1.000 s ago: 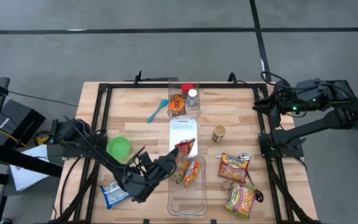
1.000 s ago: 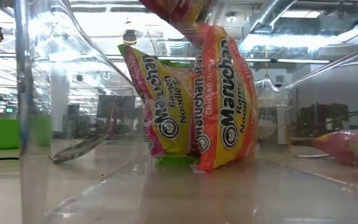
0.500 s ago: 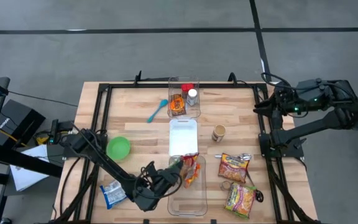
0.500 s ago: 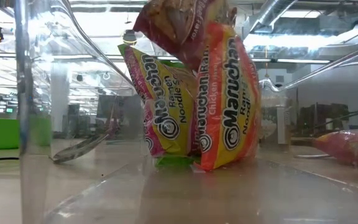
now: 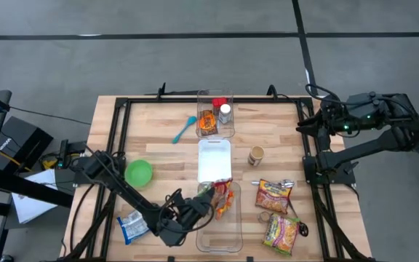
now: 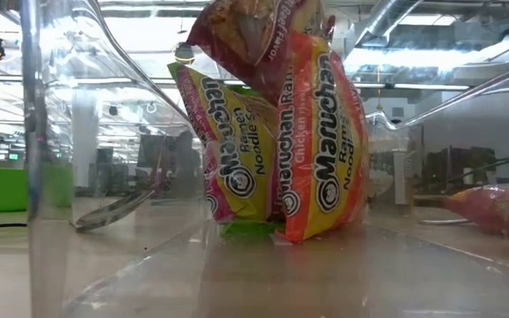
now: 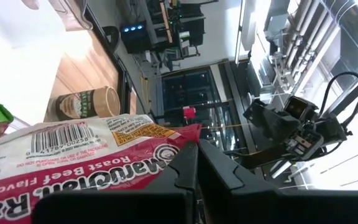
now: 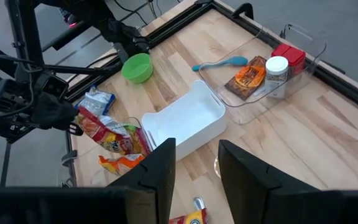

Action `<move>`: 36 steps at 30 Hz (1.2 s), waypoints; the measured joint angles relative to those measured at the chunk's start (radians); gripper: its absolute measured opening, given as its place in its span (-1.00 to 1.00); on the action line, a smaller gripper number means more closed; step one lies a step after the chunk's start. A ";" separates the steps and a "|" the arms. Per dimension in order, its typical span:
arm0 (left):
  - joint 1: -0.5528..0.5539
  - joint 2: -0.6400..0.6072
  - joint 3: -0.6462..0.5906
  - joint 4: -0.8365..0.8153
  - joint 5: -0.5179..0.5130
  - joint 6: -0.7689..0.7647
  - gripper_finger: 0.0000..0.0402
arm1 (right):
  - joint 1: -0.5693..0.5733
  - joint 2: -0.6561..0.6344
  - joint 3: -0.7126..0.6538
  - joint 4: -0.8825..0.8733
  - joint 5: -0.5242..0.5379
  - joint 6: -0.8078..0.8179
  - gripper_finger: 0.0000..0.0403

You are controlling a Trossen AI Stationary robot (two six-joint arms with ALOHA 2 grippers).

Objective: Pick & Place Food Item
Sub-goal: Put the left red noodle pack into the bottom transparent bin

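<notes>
A red Roast Beef ramen packet (image 5: 221,186) is over the near clear bin (image 5: 219,231), above the yellow and orange ramen packets (image 6: 272,150) that stand upright on the bin's floor. In the low view the red packet (image 6: 254,35) sits at their tops. My left gripper (image 5: 206,204) is shut on the red packet at the bin's left side. My right gripper (image 8: 194,163) is open and empty, held high over the table's right edge (image 5: 326,120). My left gripper pinches the red packet's edge (image 7: 180,138) between its two fingers. It comes slanting from the table's near left. The packet is tilted, its lower part against the tops of the standing packets (image 6: 312,53) in the bin.
A white tray (image 5: 214,159) lies just beyond the bin, with a far clear bin (image 5: 215,113) holding jars and a snack behind it. A blue spoon (image 5: 184,129), green bowl (image 5: 138,172), can (image 5: 256,155), two ramen packets (image 5: 273,195) and a blue-white bag (image 5: 131,227) lie around.
My left gripper has gone toward the table's near edge and down with the red packet, from over the white tray to the near bin. The packet has come down onto the tops of the standing packets. In the last half second it has kept almost still.
</notes>
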 joint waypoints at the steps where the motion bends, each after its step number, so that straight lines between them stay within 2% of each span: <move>1: 0.002 0.000 0.000 -0.007 0.004 -0.001 -1.00 | 0.000 0.000 0.000 0.000 0.000 0.000 -0.42; 7: 0.013 0.000 -0.001 -0.035 0.109 -0.011 -1.00 | 0.000 0.000 0.000 0.000 0.000 0.001 -0.42; 17: -0.008 0.007 -0.002 -0.161 0.143 -0.148 -0.98 | 0.000 0.000 0.000 -0.001 -0.024 0.011 -0.42; 23: 0.001 0.007 -0.001 -0.176 0.257 -0.162 -0.75 | 0.000 0.000 0.000 -0.001 -0.026 0.010 -0.42; 28: 0.026 0.007 -0.001 -0.272 0.363 -0.271 -0.54 | 0.000 0.000 0.000 -0.001 -0.026 0.009 -0.42; 31: 0.042 0.007 -0.001 -0.321 0.383 -0.311 -0.51 | 0.000 0.000 0.000 -0.001 -0.026 0.009 -0.42; 36: 0.054 -0.003 -0.001 -0.308 0.390 -0.290 -0.51 | 0.000 0.000 0.000 -0.002 -0.026 0.010 -0.42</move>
